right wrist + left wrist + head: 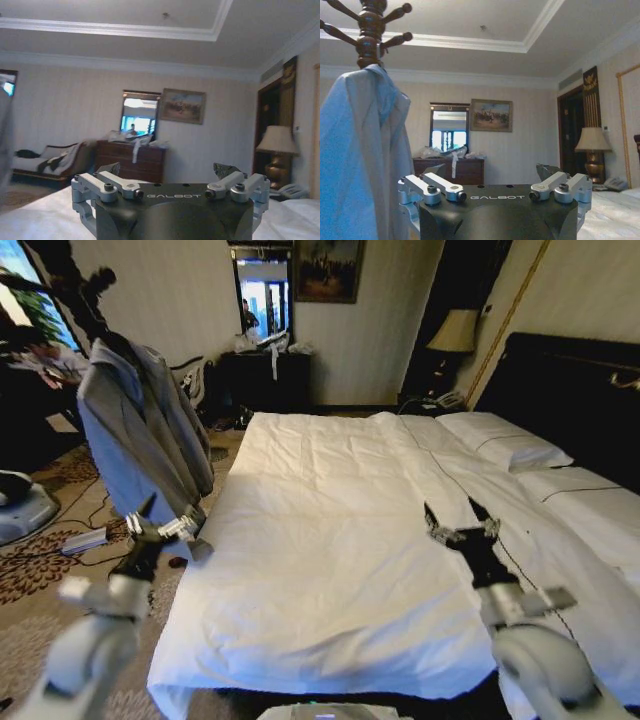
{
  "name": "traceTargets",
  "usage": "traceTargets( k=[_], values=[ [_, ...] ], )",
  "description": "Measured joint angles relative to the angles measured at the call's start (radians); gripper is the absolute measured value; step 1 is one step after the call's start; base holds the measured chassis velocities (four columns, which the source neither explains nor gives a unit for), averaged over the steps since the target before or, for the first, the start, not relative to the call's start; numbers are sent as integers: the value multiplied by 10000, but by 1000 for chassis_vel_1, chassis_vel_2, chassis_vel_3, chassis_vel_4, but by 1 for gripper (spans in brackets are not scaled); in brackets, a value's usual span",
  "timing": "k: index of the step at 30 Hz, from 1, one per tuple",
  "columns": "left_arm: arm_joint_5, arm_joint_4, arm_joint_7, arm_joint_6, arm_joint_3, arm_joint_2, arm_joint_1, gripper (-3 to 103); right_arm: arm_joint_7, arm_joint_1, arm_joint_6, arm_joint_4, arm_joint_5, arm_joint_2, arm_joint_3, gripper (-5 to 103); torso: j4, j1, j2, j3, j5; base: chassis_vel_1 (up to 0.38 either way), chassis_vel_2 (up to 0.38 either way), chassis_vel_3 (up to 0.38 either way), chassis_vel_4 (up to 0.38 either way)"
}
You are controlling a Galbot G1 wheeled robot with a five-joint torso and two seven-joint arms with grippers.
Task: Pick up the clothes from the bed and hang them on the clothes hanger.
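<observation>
The clothes (pixel 135 425) hang lengthwise on a wooden coat stand (pixel 370 30) left of the bed (pixel 330 540). My left gripper (pixel 160 512), jaws wide, sits near their hem; the right gripper (pixel 458 512), also wide, hovers over the sheet. The left wrist view shows the pegs.

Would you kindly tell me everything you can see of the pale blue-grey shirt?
The pale blue-grey shirt hangs off the top of a dark wooden coat stand, left of the bed. Its thin, soft fabric drapes in long vertical folds, with a collar near the top and a sleeve hanging down. The left claw sits open near its lower hem, apparently not gripping it.
</observation>
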Motion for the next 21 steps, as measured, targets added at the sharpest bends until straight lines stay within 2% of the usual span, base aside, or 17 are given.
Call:
traceTargets(
  k=[3,7,11,12,15,16,18,20,21],
  values=[
    [598,-329,20,-13,188,-215,328,100,370,-671,-610,404,17,267,137,100,-2,1,1,1,-3,0,0,0,0],
    [652,-401,-14,110,233,-146,398,100,697,-940,-826,431,138,554,379,100,-9,1,1,0,0,0,0,0,0],
    [595,-254,-37,147,130,-202,676,100,929,-825,-836,431,212,764,594,100,-1,4,1,2,-3,0,0,0,0],
    [504,-87,-38,119,142,-267,789,100,901,-744,-717,425,211,824,584,100,1,4,1,3,-2,0,0,0,0],
    [416,1250,-15,-344,648,-567,984,100,249,-308,575,-1046,-485,1288,77,100,-4,4,0,2,-1,0,0,0,0],
    [416,1250,-15,-344,648,-567,984,100,249,-308,575,-1046,-485,1288,77,100,-4,4,0,2,-1,0,0,0,0],
    [407,1976,133,-720,968,-901,1137,100,-201,-106,1299,-1883,-1326,1779,-245,100,-2,6,-2,4,-3,0,0,0,0],
    [412,2145,412,-1018,1205,-1244,1386,100,-448,-28,1465,-2053,-1788,2228,-471,100,-2,6,-2,4,2,0,0,0,0],
    [412,2145,412,-1018,1205,-1244,1386,100,-448,-28,1465,-2053,-1788,2228,-471,100,-2,6,-2,4,2,0,0,0,0]
  ],
)
